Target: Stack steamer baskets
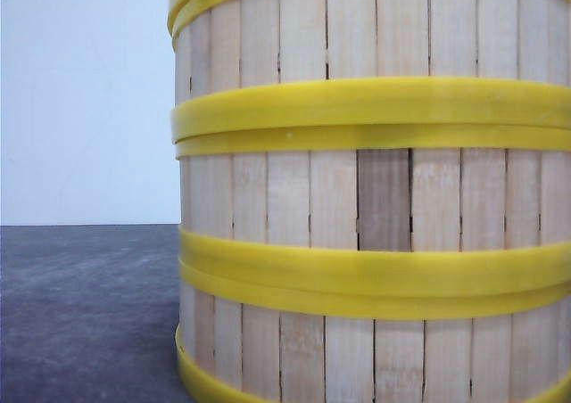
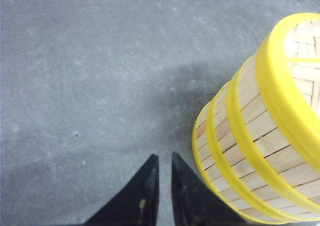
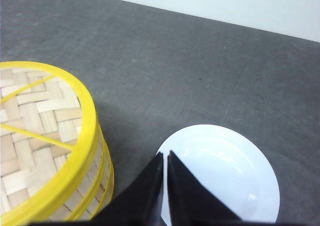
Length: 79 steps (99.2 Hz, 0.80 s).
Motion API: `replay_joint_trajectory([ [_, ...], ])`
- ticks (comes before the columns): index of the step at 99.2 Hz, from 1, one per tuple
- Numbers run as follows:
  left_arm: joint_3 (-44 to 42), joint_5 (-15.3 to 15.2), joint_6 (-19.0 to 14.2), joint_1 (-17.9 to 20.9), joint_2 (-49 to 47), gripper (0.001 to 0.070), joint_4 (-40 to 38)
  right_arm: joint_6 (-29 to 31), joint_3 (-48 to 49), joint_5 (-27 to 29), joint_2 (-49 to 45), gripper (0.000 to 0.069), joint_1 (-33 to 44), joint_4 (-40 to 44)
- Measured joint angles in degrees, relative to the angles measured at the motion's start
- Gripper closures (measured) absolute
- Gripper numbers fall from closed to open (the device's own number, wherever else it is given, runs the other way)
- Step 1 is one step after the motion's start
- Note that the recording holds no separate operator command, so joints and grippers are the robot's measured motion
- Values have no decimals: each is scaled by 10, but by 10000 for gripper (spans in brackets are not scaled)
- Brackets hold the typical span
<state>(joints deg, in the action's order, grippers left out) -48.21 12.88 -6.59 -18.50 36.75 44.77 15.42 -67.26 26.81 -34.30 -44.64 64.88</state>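
Three steamer baskets (image 1: 384, 198) stand stacked in one tower that fills the right of the front view, pale slats between yellow rims. In the left wrist view the stack (image 2: 260, 151) rises just beside my left gripper (image 2: 165, 158), which is shut with nothing in it and hangs over bare table, not touching the stack. From the right wrist view the top basket (image 3: 45, 136) is covered by a woven bamboo lid with yellow cross struts. My right gripper (image 3: 165, 155) is shut and holds nothing. It hangs beside the stack, over the edge of a white plate.
A white plate (image 3: 230, 171) with nothing on it lies on the dark grey table (image 2: 100, 61) next to the stack. A pale wall (image 1: 80, 91) stands behind the table's far edge.
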Motion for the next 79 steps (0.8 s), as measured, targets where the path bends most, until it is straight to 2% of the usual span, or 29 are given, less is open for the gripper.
replay_joint_trajectory([
  [12,0,-37,19,9,-5,692,-6,0,0,0,0,684,0,0],
  [20,1,-40,30,27,-13,692,-29,0,0,0,0,684,0,0],
  [34,38,-40,50,70,-53,692,-121,0,0,0,0,684,0,0],
  [57,184,-40,103,127,-153,692,-254,0,0,0,0,684,0,-11],
  [72,299,-41,116,159,-218,692,-339,0,0,0,0,684,0,-11],
  [79,339,-41,117,167,-242,692,-353,0,0,0,0,684,0,-11],
])
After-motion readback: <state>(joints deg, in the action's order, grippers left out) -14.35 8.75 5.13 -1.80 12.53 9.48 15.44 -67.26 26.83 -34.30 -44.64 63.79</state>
